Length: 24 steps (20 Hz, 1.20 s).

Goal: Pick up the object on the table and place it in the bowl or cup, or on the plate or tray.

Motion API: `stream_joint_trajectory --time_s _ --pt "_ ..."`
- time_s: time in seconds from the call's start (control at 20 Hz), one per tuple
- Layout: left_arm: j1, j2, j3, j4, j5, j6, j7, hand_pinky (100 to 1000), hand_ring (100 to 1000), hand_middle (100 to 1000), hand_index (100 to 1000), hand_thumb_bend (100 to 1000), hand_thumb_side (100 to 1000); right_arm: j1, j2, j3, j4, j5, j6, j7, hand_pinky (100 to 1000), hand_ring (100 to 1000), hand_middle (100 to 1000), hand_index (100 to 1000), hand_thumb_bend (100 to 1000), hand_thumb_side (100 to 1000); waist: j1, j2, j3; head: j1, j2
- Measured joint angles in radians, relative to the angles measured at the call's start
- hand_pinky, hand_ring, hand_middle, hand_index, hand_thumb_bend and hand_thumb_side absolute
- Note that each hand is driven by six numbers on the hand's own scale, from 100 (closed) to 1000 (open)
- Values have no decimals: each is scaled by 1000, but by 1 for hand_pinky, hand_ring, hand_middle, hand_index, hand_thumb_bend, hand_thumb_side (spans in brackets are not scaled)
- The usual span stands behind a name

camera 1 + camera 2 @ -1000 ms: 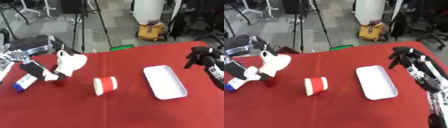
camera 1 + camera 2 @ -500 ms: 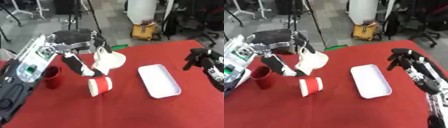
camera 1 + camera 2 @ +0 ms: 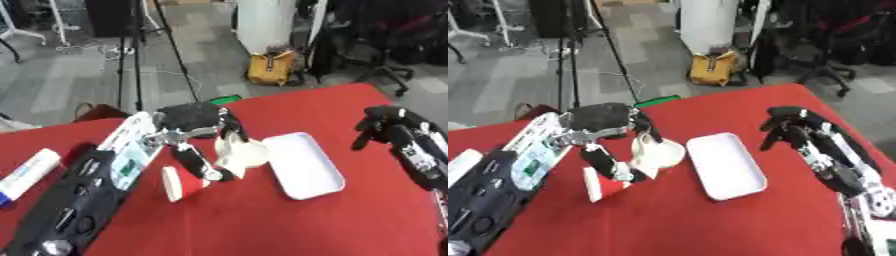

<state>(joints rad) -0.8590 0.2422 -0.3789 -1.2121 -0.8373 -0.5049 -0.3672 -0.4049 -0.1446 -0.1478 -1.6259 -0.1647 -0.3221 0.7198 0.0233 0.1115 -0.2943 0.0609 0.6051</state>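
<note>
Two hands show above a red worktop (image 3: 262,220). The left hand (image 3: 197,127) reaches in from the left on a black and silver arm, and its fingers are curled round a pale, cream-coloured object (image 3: 238,154), gripping it by its left side. That object hangs in the air just left of the white tray (image 3: 302,165) and has not reached it; its lower edge is well above the worktop. Its shape is rounded and somewhat floppy, and what it is cannot be made out beyond that.

Below and to the left of the held object lies a red cup (image 3: 181,183) on its side, with a white band round it and its open mouth turned to the left. One dark finger of the left hand passes over the cup's upper edge.

The white tray is a shallow rectangle with rounded corners, lying slightly askew near the middle of the worktop, with nothing on it.

The right hand (image 3: 791,131) is held above the right side of the worktop, well apart from the tray, with its fingers bent downward and nothing between them.

At the far left edge a white tube with a blue end (image 3: 26,171) lies on the cloth, beside the left arm.
</note>
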Motion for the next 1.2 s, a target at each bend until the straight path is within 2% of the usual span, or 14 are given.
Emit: stream_joint_trajectory --time_s 0.05,0.35,0.6,0.85,1.2 --pt "0 -12 -1 13 -9 -3 33 641 556 538 687 436 336 0 1 1 0 -1 1 1 542 529 632 834 100 594 0 0 -2 0 0" --pt "0 -59 -12 59 -13 -8 203 643 572 552 698 453 337 -2 10 6 -4 -5 4 7 542 530 633 834 100 593 -1 1 -20 10 -3" --pt "7 -78 -12 73 -34 -12 280 645 591 583 721 450 356 -11 32 21 -13 -11 12 17 542 530 632 834 100 593 1 6 -70 27 -14" --pt "10 -95 -12 116 -104 -13 349 652 608 615 745 443 385 -19 54 38 -31 -16 26 31 543 532 633 834 100 593 14 10 -105 44 -24" --pt "3 -103 15 218 -224 40 405 658 616 637 762 459 430 -44 95 68 -63 -26 48 53 544 533 634 834 100 592 19 37 -176 80 -63"
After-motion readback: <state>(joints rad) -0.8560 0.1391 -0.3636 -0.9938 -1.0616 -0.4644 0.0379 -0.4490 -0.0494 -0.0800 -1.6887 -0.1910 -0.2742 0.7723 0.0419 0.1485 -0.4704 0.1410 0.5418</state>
